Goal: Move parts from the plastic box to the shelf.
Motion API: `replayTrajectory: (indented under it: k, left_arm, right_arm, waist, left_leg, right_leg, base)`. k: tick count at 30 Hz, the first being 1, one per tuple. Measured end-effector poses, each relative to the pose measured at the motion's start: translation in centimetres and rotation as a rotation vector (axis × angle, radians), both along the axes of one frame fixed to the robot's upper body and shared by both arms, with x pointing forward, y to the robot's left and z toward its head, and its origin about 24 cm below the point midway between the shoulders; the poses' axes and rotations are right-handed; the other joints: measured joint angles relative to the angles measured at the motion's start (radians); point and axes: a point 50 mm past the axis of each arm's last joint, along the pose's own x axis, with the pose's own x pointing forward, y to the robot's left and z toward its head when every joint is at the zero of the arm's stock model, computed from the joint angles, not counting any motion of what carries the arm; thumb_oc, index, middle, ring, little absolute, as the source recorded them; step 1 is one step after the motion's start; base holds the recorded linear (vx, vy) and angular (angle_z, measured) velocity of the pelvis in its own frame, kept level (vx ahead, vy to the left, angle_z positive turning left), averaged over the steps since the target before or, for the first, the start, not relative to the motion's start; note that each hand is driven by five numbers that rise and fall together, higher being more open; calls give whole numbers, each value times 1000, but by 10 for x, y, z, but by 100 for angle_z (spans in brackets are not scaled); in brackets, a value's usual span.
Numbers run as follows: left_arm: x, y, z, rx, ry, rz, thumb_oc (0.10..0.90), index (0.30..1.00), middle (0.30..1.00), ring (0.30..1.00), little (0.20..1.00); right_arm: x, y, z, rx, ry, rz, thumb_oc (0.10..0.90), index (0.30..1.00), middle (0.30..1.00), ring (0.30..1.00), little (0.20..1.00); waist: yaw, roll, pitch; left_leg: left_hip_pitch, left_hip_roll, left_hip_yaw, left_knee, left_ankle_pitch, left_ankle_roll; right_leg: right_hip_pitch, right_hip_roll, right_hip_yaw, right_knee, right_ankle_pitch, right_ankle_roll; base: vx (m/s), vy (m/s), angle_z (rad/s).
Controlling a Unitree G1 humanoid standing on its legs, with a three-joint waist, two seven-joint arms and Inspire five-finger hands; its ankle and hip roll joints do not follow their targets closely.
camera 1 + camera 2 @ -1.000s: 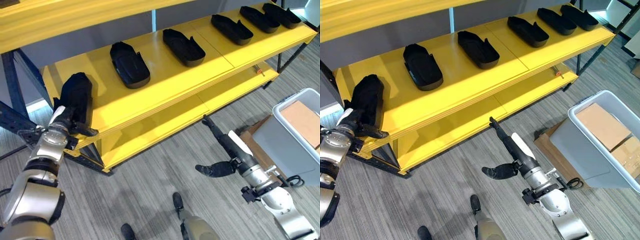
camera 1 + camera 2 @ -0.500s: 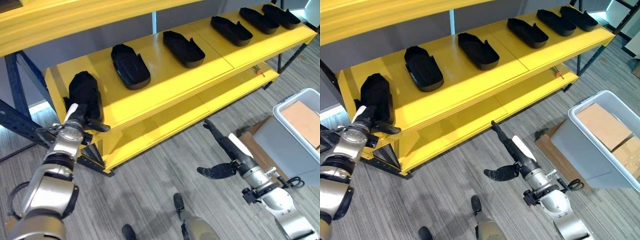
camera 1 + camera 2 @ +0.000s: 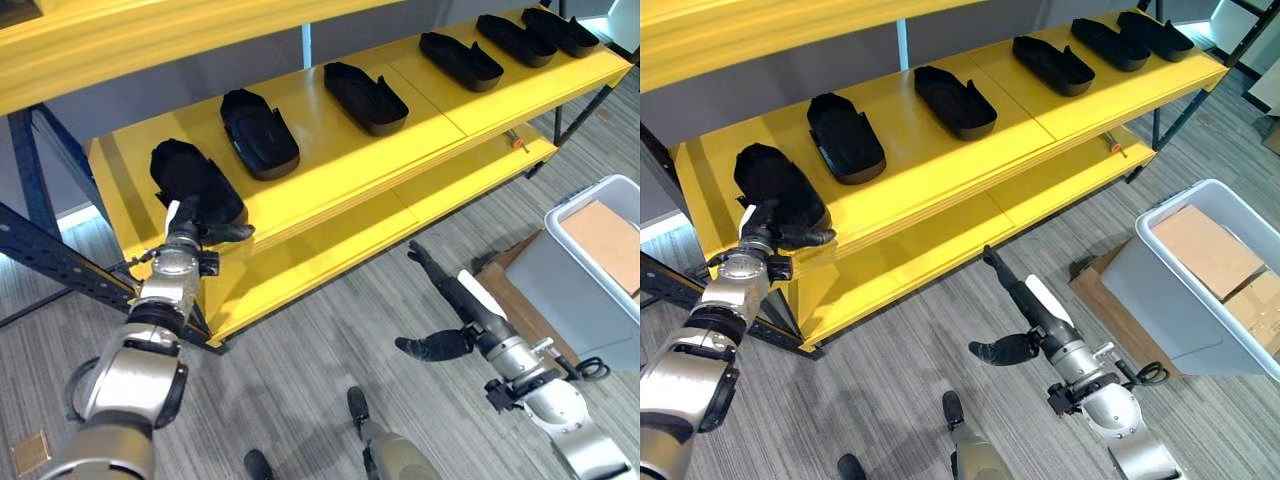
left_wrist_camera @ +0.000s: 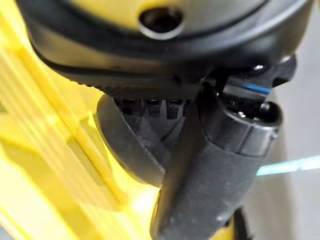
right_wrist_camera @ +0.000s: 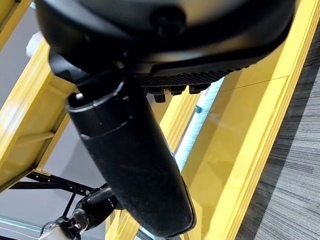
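At about 9 o'clock the left hand (image 3: 203, 226) touches a black part (image 3: 190, 177) lying on the left end of the yellow shelf (image 3: 330, 150), thumb and fingers open at its near end. More black parts (image 3: 258, 132) sit in a row along the shelf toward 1 o'clock. At 5 o'clock the right hand (image 3: 447, 308) hangs released above the floor, fingers straight. The plastic box (image 3: 560, 275) stands at 3 o'clock, cardboard (image 3: 605, 238) inside.

My left hand (image 3: 196, 228) touches a black molded part (image 3: 190, 177) at the left end of the yellow shelf (image 3: 330, 140). Five more black parts (image 3: 366, 95) lie spaced along the shelf toward the far right. The grey plastic box (image 3: 1180, 290) sits on the floor at right.
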Motion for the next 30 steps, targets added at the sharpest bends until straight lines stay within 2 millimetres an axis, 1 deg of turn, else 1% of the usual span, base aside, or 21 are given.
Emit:
replayTrajectory:
  k: [5, 7, 12, 15, 18, 20, 22, 24, 30]
  left_arm:
    - [1, -3, -1, -73, -22, 16, 900, 1000, 1000, 1000, 1000]
    - [0, -2, -1, -84, -25, 25, 900, 1000, 1000, 1000, 1000]
    - [-2, 4, -2, -185, -50, 80, 900, 1000, 1000, 1000, 1000]
    - [-4, 10, -4, -219, -51, 114, 900, 1000, 1000, 1000, 1000]
    - [-9, 21, -7, -271, -52, 185, 900, 1000, 1000, 1000, 1000]
    - [-11, 26, -9, -278, -49, 218, 900, 1000, 1000, 1000, 1000]
    - [-19, 40, -12, -280, -48, 260, 900, 1000, 1000, 1000, 1000]
    - [-24, 48, -13, -265, -40, 284, 900, 1000, 1000, 1000, 1000]
    - [-25, 50, -13, -266, -41, 314, 900, 1000, 1000, 1000, 1000]
  right_arm:
    - [0, -1, 0, -1, -2, -4, 900, 1000, 1000, 1000, 1000]
    - [0, -1, 1, -9, -2, -4, 900, 1000, 1000, 1000, 1000]
    - [0, -4, 2, -61, -9, -1, 900, 1000, 1000, 1000, 1000]
    - [0, -5, 2, -69, -11, 0, 900, 1000, 1000, 1000, 1000]
    - [0, -5, 2, -70, -12, -2, 900, 1000, 1000, 1000, 1000]
    - [0, -6, 2, -74, -13, -4, 900, 1000, 1000, 1000, 1000]
    - [0, -7, 3, -84, -13, -2, 900, 1000, 1000, 1000, 1000]
    - [0, -8, 3, -92, -13, -1, 900, 1000, 1000, 1000, 1000]
    - [1, -7, 4, -92, -15, 0, 900, 1000, 1000, 1000, 1000]
  waist:
    - [-1, 3, -1]
    - [-1, 4, -1]
    - [1, 8, -1]
    - [6, 11, -1]
    - [2, 12, -1]
    - [9, 15, 0]
    - [7, 17, 0]
    - [8, 18, 0]
    - [10, 18, 0]
  left_leg:
    - [0, 0, 0, -1, 0, 0]
    - [1, 0, 1, -1, 0, 0]
    - [1, 0, 0, 0, 0, 0]
    - [3, 0, 0, 0, 0, 1]
    - [10, 0, 0, 0, -1, 2]
    - [11, 0, -1, -1, -1, 2]
    - [12, 0, -1, -1, -1, 2]
    - [11, 0, -1, 0, -1, 2]
    - [11, 0, -2, 0, -1, 2]
  right_leg:
    - [0, 0, 0, 0, -2, 3]
    - [0, 0, 0, 0, -2, 3]
    - [1, 0, 1, 0, -2, 3]
    - [3, 0, 0, 0, -2, 3]
    - [9, 0, 0, 0, -3, 4]
    - [11, 0, -1, 0, -6, 4]
    - [12, 0, -1, 0, -6, 4]
    - [12, 0, -1, 0, -6, 4]
    - [12, 0, -2, 0, -6, 4]
  base:
    - [0, 0, 0]
    - [0, 0, 0]
    - [0, 0, 0]
    - [0, 0, 0]
    - [0, 0, 0]
    - [0, 0, 0]
    - [0, 0, 0]
    - [0, 0, 0]
    - [0, 0, 0]
